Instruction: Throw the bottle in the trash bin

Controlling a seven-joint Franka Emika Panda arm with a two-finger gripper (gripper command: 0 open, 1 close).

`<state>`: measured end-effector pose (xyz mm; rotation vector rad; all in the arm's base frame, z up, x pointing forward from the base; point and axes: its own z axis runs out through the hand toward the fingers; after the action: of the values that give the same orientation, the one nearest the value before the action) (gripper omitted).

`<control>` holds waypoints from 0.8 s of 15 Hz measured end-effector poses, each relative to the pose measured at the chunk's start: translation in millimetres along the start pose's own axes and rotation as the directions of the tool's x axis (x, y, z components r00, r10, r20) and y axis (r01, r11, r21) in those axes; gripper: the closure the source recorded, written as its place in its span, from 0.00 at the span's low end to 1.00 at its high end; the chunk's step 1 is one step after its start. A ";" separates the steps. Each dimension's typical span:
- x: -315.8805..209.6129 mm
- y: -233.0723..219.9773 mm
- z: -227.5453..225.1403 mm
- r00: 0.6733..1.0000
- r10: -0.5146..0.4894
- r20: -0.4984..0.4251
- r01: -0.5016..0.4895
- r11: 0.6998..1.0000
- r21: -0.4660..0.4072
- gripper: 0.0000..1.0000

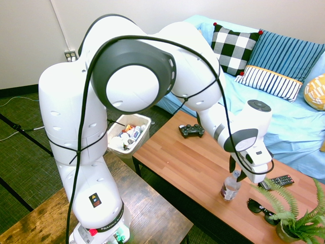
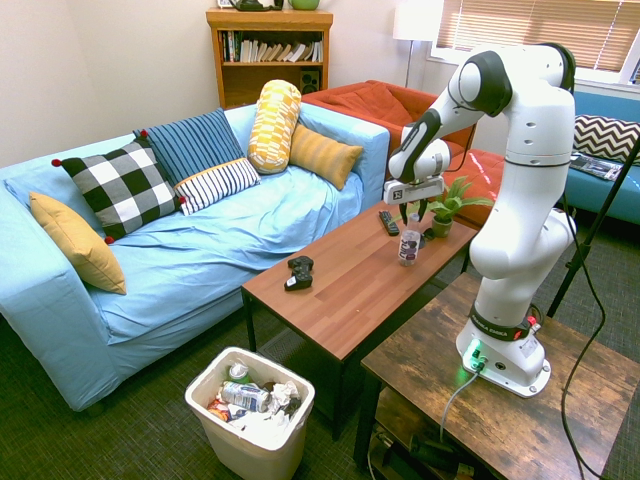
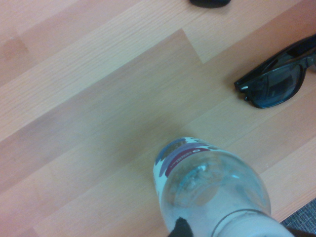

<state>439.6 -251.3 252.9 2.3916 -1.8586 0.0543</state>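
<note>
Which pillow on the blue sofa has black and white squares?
The checked pillow, beside the plain yellow pillow. The rest are striped, or plain or patterned yellow; only this one has big black and white squares and red pompoms on its corners.

You get bright, even room light; exterior views sharp but edge-bowed; the wrist view is softly blurred.

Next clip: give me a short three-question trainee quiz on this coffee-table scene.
1. True or false: the bottle stands upright on the coffee table.
2. What lies nearest the bottle: A) sunglasses, B) game controller, C) striped pillow?
3. Where is the claw relative to the bottle?

Key
1. True.
2. A.
3. Directly over it, around the cap end; the trash bin sits on the floor off the table's far end.
</note>
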 end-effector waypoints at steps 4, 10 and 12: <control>4.8 -4.4 -11.4 1.000 0.007 -0.007 -0.006 1.000 0.026 1.00; -84.1 -58.4 -159.9 0.993 -0.095 -0.072 0.108 0.971 0.211 1.00; -160.0 -83.5 -212.9 0.983 -0.136 -0.127 0.165 0.952 0.258 1.00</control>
<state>489.2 -53.3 443.3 2.6381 -1.7106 0.4400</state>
